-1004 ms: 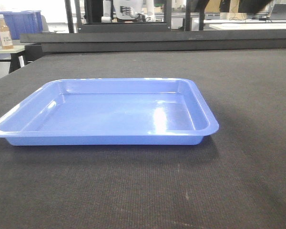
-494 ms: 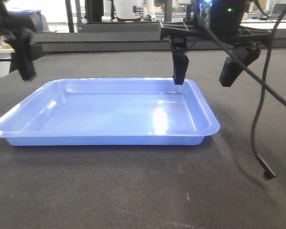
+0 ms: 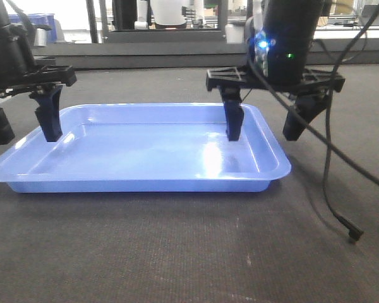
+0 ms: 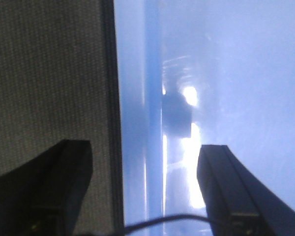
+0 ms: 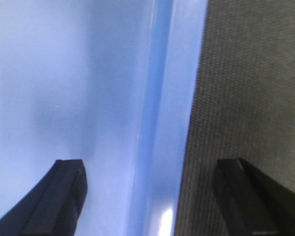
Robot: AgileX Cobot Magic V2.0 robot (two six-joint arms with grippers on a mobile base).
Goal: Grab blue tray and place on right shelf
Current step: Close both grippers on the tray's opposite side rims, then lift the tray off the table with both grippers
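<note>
Nearest the camera, a wide stretch of dark, coarse woven mat (image 3: pixel 177 265) is being left open, and more of it is being left free off to the right of the tray. A thin black cable (image 3: pixel 324 183) is being dangled over that right side, with its plug end hanging just above the mat.

A bit further back, the blue tray (image 3: pixel 145 151) is lying flat on the mat, slightly left of centre. It's glossy plastic, shallow, with rounded corners and a rolled, flared rim, and a bright glare patch is being thrown off its floor.

The tray's left rim is being straddled by the left gripper (image 3: pixel 25 136), spread wide. One black wedge-shaped finger is down inside the tray and the other is outside over the mat. Same deal on the right rim with the right gripper (image 3: pixel 263 136): it's spread wide, one finger is in and one is out, and nothing is being pinched. Whether the inner tips are touching the tray floor can't be told.

Half a second ago both grippers were being held higher, up around rim level. Now the tips are sitting below it. A second ago only a bit of the right gripper was in shot, at the top edge. The tray itself hasn't been shifted.

Far back, a dark rail (image 3: pixel 145 60) is running across the scene, and a darker blue bin (image 3: pixel 44 22) is being half hidden at far left.
</note>
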